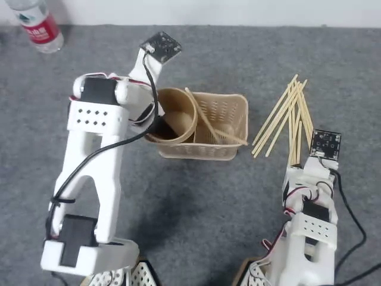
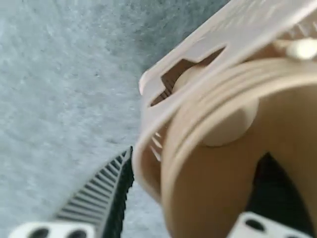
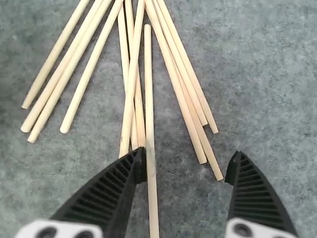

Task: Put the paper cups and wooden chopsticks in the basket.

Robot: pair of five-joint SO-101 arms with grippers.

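We see left gripper (image 2: 198, 178) open around paper cup (image 1: 178, 116) wall, cup at 9 o'clock end of basket (image 1: 196, 152). Right gripper (image 3: 188, 166) spread wide over chopsticks (image 3: 136, 74), at 3 o'clock of basket.

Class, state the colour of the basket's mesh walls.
Beige; the basket shows best in the high view.

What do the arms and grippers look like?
Both the left arm and right arm are white plastic with black servo blocks and perforated plates. Black cables run along each; the right also has red wires. Black circuit boards sit at the wrists. The right gripper has black, ribbed, pointed fingers.
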